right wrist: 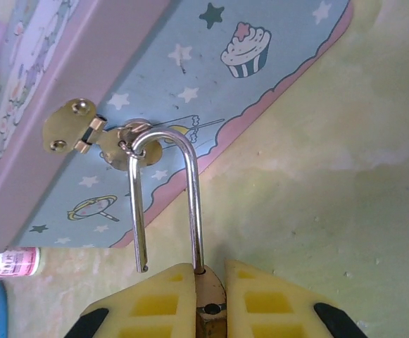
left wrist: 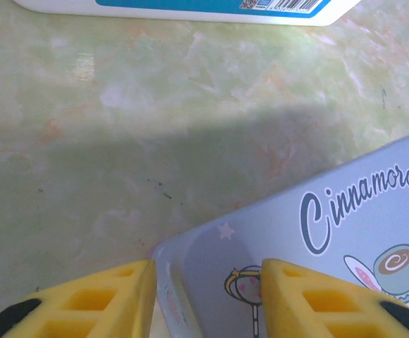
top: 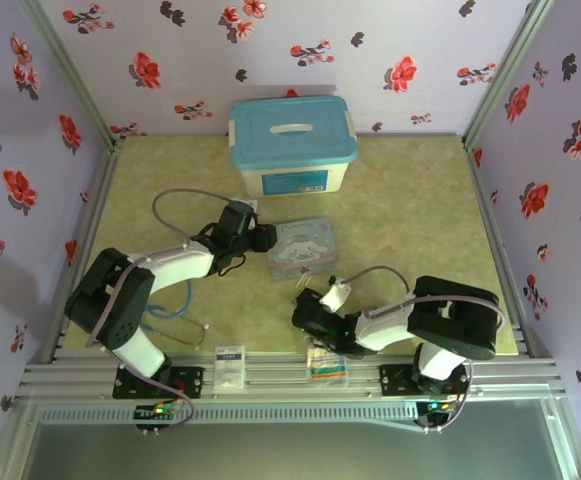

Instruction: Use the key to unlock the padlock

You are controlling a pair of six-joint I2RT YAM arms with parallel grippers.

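The brass padlock (right wrist: 210, 313) is hung by its thin silver shackle through the hasp of the tin (right wrist: 260, 105), one shackle end released.

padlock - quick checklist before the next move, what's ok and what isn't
1. Right gripper shut on the padlock body: ok.
2. Shackle open, one leg free of the body: ok.
3. Shackle out of the latch loop on the tin: not ok, it hooks through the loop.
4. Left gripper astride the tin's corner with a firm hold: not ok, it is still closing.
5. Key in the padlock: cannot tell.
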